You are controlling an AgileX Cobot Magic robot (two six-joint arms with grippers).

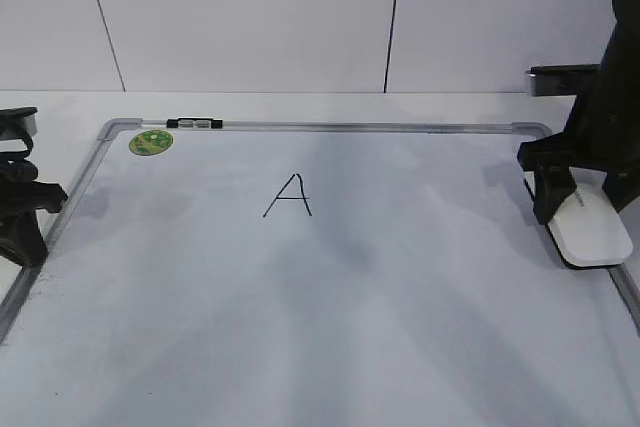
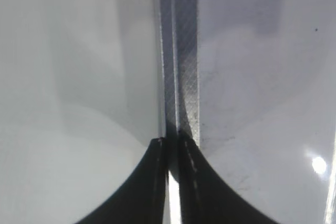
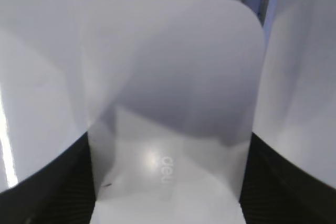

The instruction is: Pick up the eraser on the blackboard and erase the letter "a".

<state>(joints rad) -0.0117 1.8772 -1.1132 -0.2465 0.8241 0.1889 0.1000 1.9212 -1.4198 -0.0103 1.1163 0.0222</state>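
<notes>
Two arms over flat whiteboard (image 1: pixel 330 327). Right gripper (image 1: pixel 578 209) low at board's right edge, fingers either side of white eraser (image 1: pixel 592 229), touching or nearly; firm grip not confirmable. Eraser sits on board, placed for pickup. Left gripper (image 2: pixel 172 148) closed, empty, parked over left frame, out of way. Only capital "A" (image 1: pixel 289 196) visible mid-board; cursive letter "a" not seen. No containers present.

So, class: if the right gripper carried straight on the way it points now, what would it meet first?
The white oblong plastic eraser: it already sits between the right gripper's black fingers, on the whiteboard.
</notes>
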